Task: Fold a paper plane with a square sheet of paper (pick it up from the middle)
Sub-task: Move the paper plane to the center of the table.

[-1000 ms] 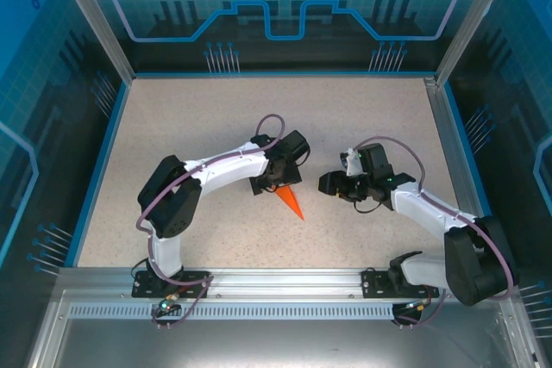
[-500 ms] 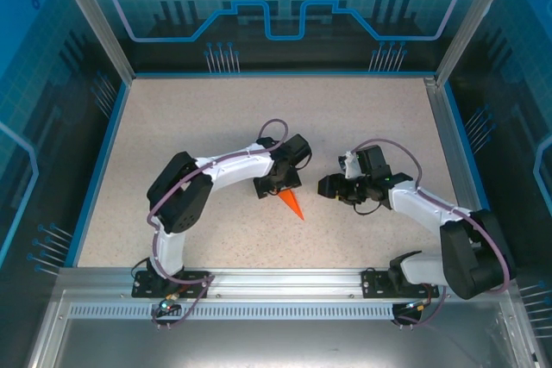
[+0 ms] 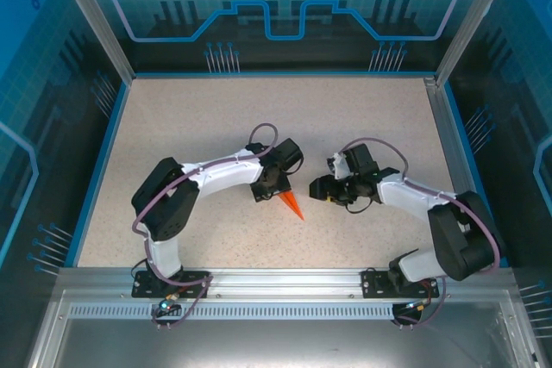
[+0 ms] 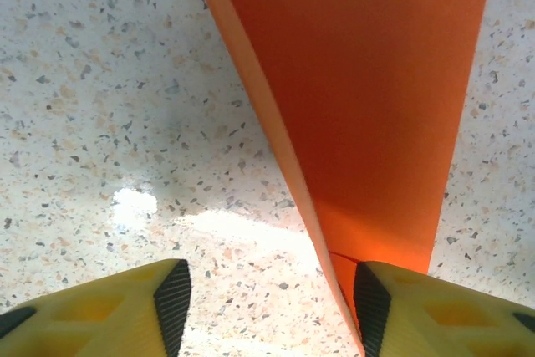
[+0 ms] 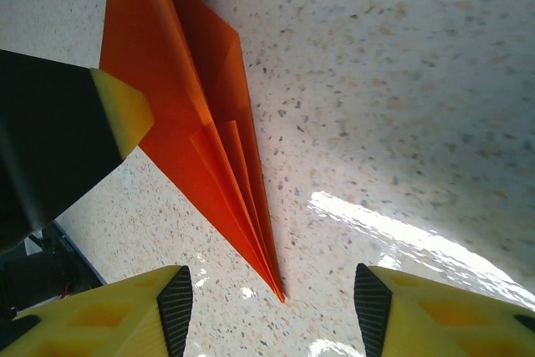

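With the paper plane lying near the middle of the table, its wide far end under the half-parted, empty left gripper and the half-parted, empty right gripper just right of it, the folds could be crumpled or shoved aside by an off-centre pinch.

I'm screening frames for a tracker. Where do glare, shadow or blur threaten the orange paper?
Left wrist: white glare patches on the table beside the paper plane, which is sharp. Right wrist: a bright glare streak on the table to the right of the plane's tip, folds crisp. Top external: even light, no blur, but the plane is tiny.
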